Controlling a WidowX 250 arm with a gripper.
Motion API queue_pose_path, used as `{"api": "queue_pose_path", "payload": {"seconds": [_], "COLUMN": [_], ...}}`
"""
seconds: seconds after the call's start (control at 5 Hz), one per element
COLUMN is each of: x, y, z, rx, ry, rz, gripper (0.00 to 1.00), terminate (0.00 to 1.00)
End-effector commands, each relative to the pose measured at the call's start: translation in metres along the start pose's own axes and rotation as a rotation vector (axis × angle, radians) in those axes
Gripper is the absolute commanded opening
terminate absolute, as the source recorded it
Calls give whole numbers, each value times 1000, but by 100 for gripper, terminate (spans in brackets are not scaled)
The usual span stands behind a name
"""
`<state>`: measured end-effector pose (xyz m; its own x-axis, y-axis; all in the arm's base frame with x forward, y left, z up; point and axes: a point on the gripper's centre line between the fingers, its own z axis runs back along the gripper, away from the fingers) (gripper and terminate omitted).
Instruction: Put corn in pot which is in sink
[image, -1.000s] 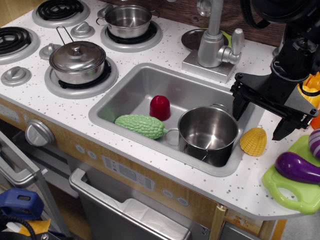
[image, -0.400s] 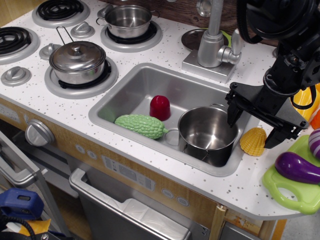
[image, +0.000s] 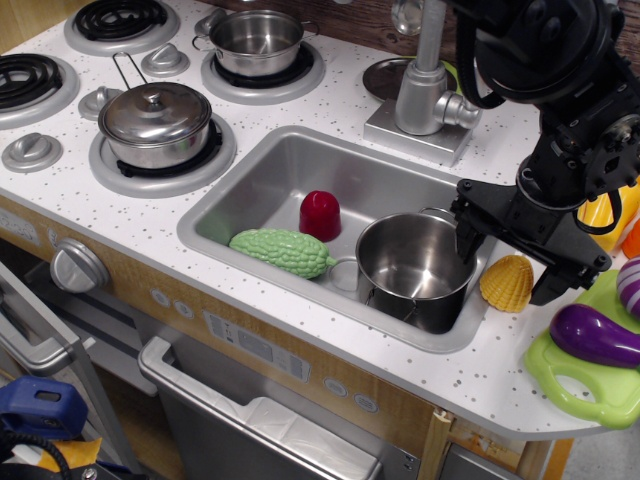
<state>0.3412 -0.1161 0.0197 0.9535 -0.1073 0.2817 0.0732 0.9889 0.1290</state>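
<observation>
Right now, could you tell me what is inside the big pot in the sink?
The pot looks empty: bare steel shows inside. The gripper finger hides a little of its right rim. The corn lies outside, on the counter.

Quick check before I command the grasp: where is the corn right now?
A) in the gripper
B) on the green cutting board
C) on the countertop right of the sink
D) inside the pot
C: the corn lies on the speckled counter beside the sink, below the open gripper; the pot is empty.

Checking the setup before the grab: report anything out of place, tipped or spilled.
Nothing spilled or damaged. The pot stands upright in the sink, empty. Beside it in the basin lie a green gourd and a red toy. The corn sits on the counter, with the open pincer above it.
</observation>
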Motion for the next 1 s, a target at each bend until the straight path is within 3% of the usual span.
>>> {"api": "queue_pose_path", "payload": {"seconds": [0.0,0.2,0.4,0.8], "x": [14,15,14,5], "y": [2,-2,-1,38], "z": [0,-1,-1,11], "rx": [-27,-14,-8,73], "ry": [-56,-54,-58,-19], "rz": [35,46,45,-70], "gripper": [100,0,0,0], "terminate": [0,0,0,0]}}
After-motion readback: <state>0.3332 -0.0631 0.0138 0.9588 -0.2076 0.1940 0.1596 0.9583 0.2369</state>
